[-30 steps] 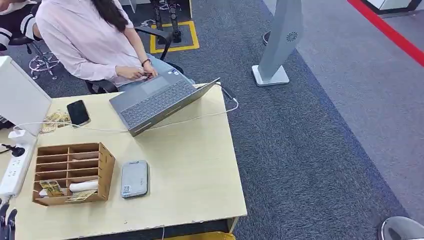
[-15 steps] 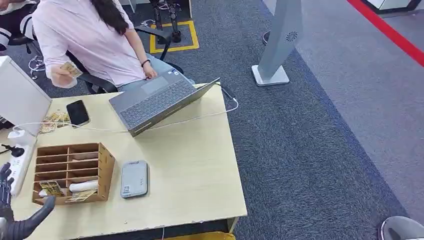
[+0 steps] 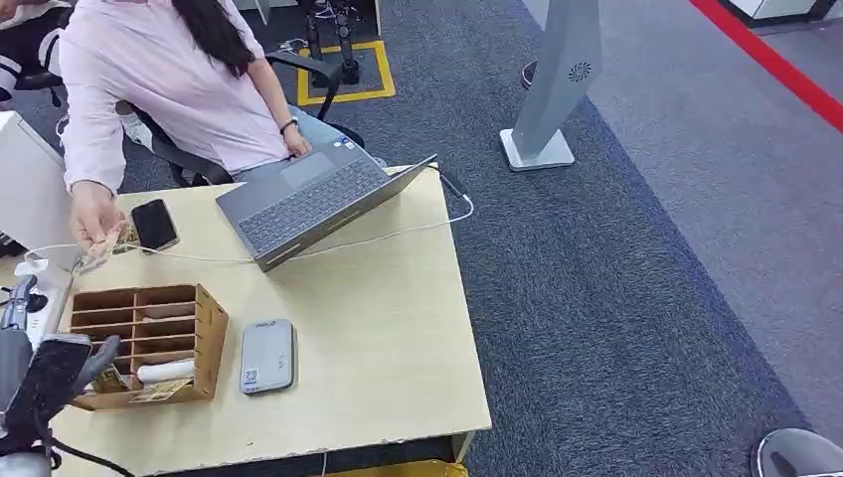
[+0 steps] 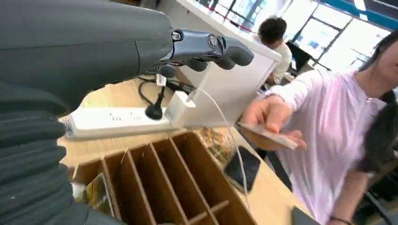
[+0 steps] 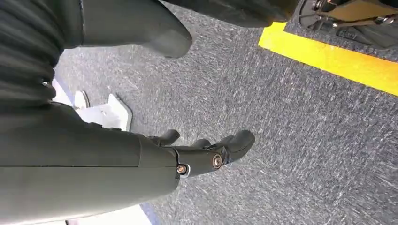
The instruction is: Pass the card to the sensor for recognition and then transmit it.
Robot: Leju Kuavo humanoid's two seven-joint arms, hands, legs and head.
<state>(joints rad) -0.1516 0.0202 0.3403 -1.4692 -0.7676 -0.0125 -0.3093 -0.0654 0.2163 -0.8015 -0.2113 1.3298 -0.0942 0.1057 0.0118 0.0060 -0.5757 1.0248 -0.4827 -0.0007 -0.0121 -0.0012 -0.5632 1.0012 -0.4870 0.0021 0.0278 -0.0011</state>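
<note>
Card (image 4: 270,135) sits pinched flat in the person's hand (image 3: 96,214) at the far left of the bench (image 3: 378,328), above the phone (image 3: 155,224) and the power strip (image 4: 115,119), not yet with the robot; the left hand (image 3: 45,373) is raised near the wooden organiser (image 3: 149,343), its fingers (image 4: 211,47) spread apart and holding nothing; the right hand (image 5: 206,150) hangs over the carpet, its fingers loosely apart and empty; to the right of the organiser lies the grey sensor (image 3: 267,355), with the laptop (image 3: 308,199) further off. Judging from this, the handover is the risk: a thin card offered flat may slip between wide fingers, or the white cable (image 3: 199,256) and the organiser's wall may catch the hand as it reaches.
</note>
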